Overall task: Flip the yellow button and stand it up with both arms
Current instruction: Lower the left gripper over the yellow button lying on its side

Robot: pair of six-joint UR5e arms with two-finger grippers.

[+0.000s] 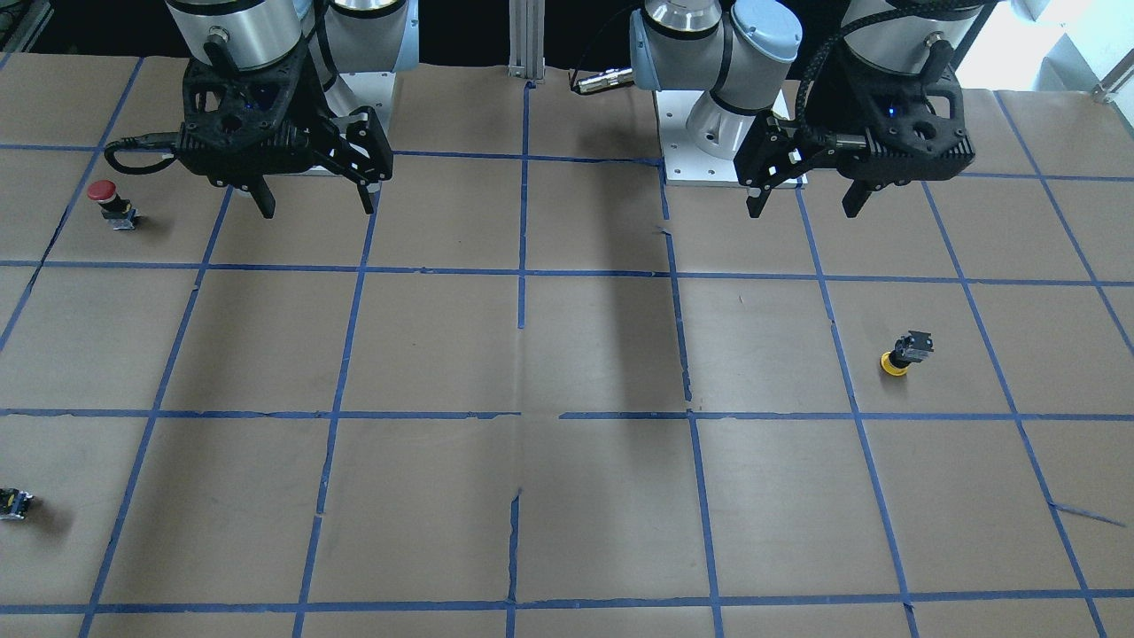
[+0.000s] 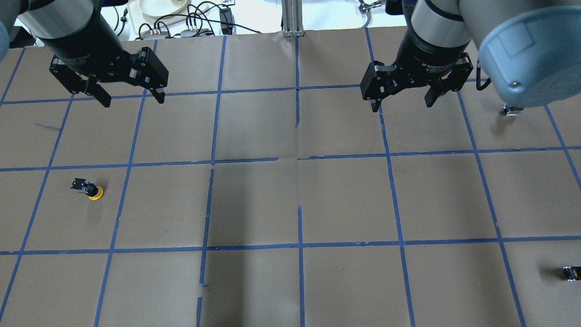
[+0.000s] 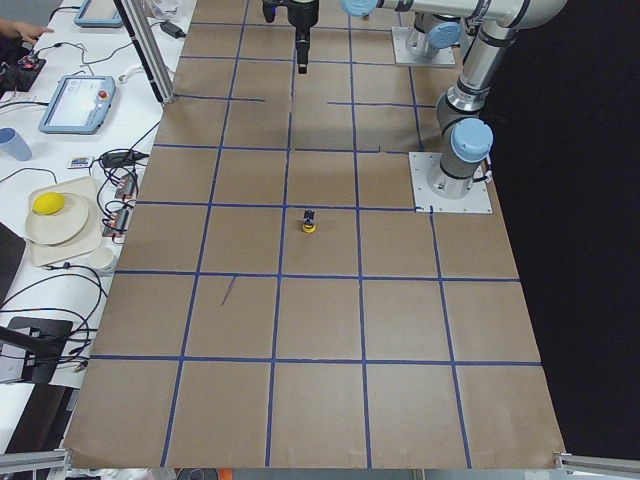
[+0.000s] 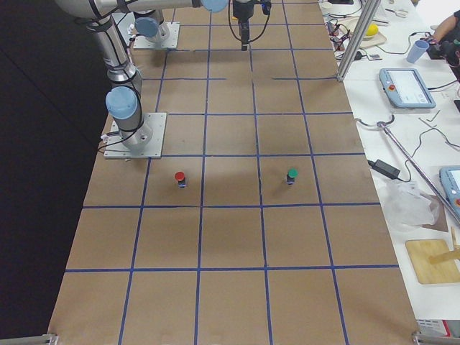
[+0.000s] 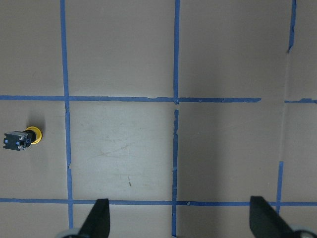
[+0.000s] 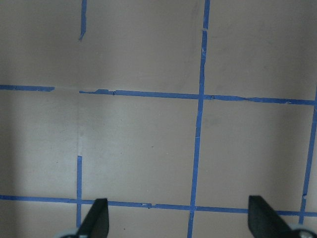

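Note:
The yellow button [image 1: 904,354] stands upside down on its yellow cap, black-grey base up, inside a taped square on the robot's left side of the table. It also shows in the overhead view [image 2: 89,189], the exterior left view [image 3: 310,222] and at the left edge of the left wrist view [image 5: 22,139]. My left gripper [image 1: 804,211] [image 2: 132,101] [image 5: 178,220] is open and empty, hovering well above the table and apart from the button. My right gripper [image 1: 317,211] [image 2: 401,106] [image 6: 179,220] is open and empty, hovering over bare paper.
A red-capped button [image 1: 111,202] [image 4: 180,177] stands on the robot's right side. A small dark switch block [image 1: 15,503] [image 2: 571,272] sits on the table's right side; the exterior right view [image 4: 291,175] shows a green top on it. Brown paper with blue tape grid [image 1: 523,275] covers the table.

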